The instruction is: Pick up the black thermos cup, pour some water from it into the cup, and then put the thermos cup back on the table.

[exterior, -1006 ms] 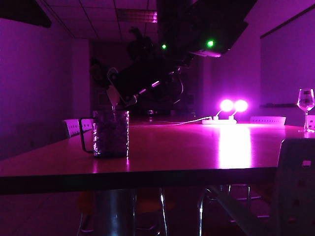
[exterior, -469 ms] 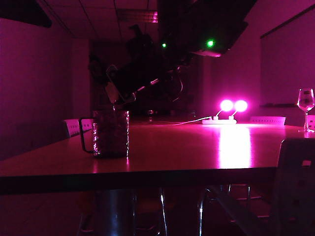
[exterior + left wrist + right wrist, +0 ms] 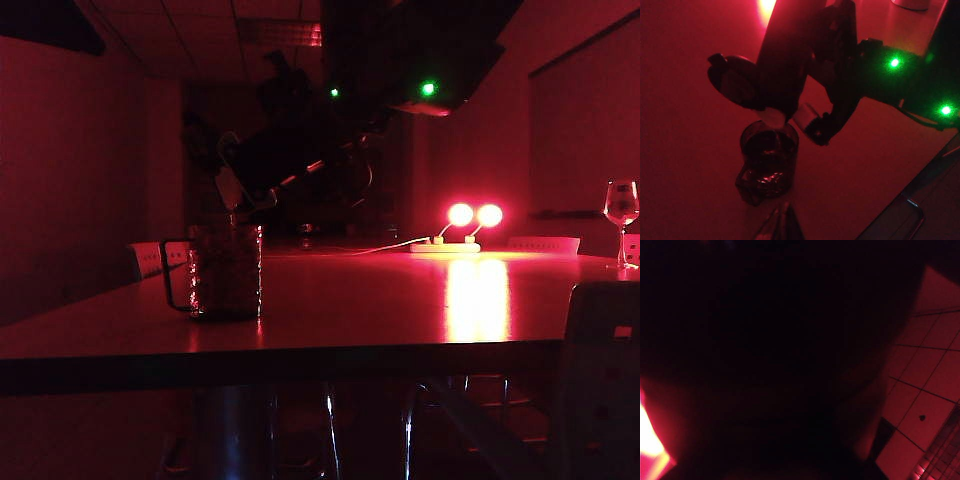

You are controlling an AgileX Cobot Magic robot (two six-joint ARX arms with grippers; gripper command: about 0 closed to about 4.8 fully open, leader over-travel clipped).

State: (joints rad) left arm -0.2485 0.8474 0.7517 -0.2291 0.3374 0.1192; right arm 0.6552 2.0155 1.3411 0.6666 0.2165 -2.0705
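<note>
I count one black thermos cup (image 3: 785,55), one cup (image 3: 226,272), one wine glass (image 3: 621,208) and two bright lamps (image 3: 474,215) on one table (image 3: 400,310). From the exterior view I see the thermos tilted steeply, mouth down, just above the cup near the table's left front; the wine glass stands well apart at the far right. My left wrist view alone looks down into the cup and shows the right gripper (image 3: 812,95) clamped around the tilted thermos, plus the left gripper (image 3: 781,227), its tips pressed together, hovering near the cup. My right wrist view is almost wholly dark, showing only ceiling tiles (image 3: 925,405) and a bright glare.
</note>
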